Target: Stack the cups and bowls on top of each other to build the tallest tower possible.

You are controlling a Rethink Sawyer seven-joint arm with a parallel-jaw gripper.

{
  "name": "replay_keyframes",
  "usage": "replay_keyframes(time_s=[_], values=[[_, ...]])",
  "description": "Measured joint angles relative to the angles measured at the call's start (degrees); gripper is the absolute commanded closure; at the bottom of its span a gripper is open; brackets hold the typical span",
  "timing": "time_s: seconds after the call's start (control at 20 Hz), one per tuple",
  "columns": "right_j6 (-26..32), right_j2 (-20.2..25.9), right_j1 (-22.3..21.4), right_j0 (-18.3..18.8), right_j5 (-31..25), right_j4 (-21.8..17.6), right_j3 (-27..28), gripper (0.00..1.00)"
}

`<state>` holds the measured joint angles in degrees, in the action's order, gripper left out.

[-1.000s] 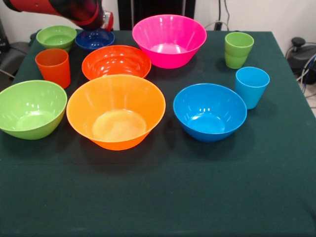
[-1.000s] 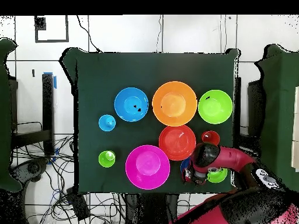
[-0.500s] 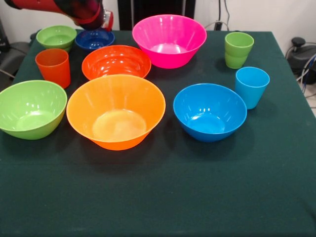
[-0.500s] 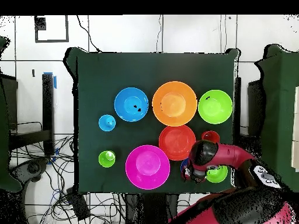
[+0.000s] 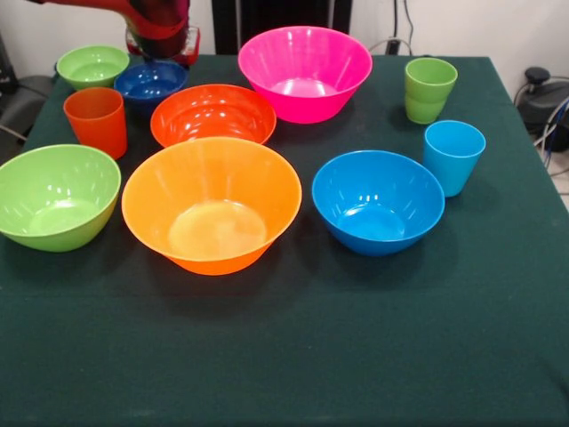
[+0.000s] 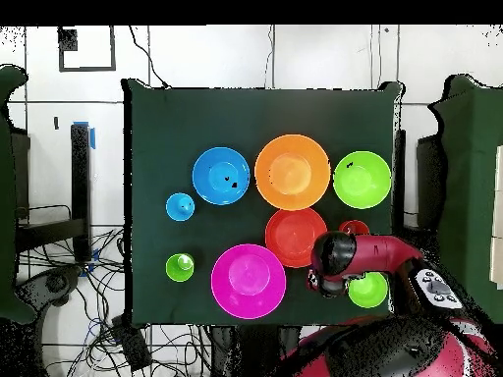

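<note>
Overhead, the arm's fingers (image 5: 158,52) push against the back rim of the small dark blue bowl (image 5: 149,82), grip undeterminable.

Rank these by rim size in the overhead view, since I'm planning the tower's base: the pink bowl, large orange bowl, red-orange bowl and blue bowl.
1. Large orange bowl and pink bowl: nearly alike, so I won't rank them.
2. Red-orange bowl
3. Blue bowl, only slightly smaller.

Bright, even light (soft shadows), with glare on the bowls (image 5: 212,200).
</note>
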<state>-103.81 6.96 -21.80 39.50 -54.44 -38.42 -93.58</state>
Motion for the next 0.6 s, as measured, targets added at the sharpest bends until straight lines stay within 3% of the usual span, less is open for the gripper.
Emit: replay_keyframes(time_s=[0.6], values=[[0.0, -1.8, -1.3, -0.7, 3.4, 0.0, 0.0, 0.0]])
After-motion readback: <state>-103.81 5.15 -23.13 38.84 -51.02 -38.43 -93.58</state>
